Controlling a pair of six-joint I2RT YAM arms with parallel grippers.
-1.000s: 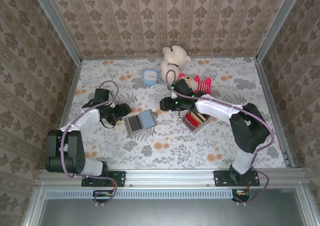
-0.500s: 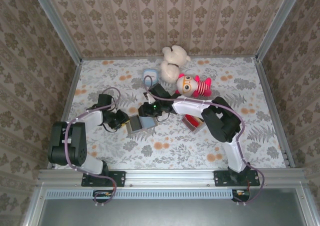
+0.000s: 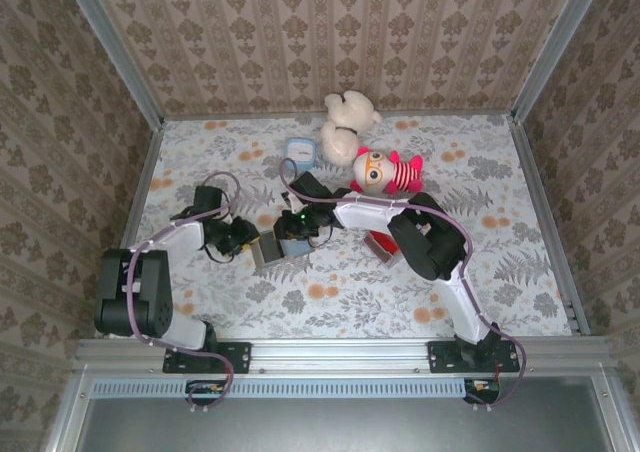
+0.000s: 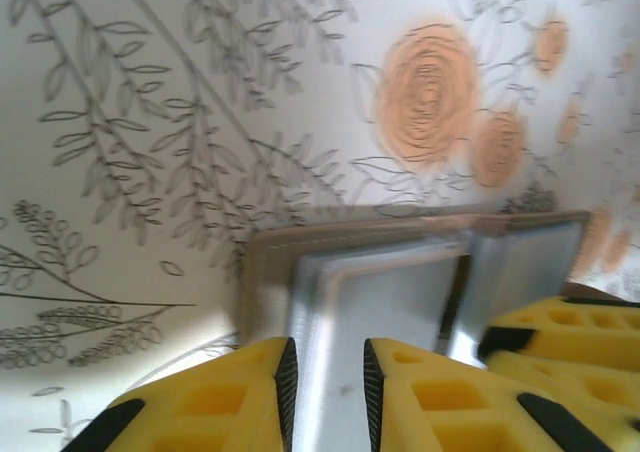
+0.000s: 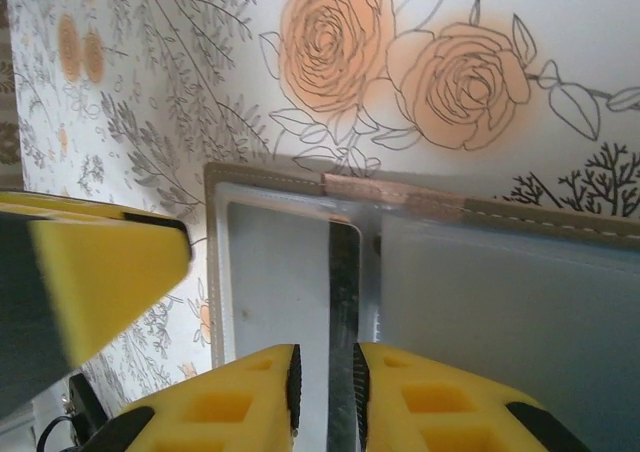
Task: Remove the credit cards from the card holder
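We judge the pull-out is only starting: the card holder (image 3: 266, 252) lies open on the table (image 3: 470, 182), credit cards not yet out. The left gripper (image 4: 327, 392), narrow, is over its panel, not yet pinching it. The right gripper (image 5: 325, 400), almost closed at the fold, must catch a card edge; whether it grips already, we cannot tell. No writing is readable.

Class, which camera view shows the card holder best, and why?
Right wrist: the card holder lies close and sharp, two panels and stitched edge clear. Left wrist shows it blurred. Top external shows it small, partly under the right gripper.
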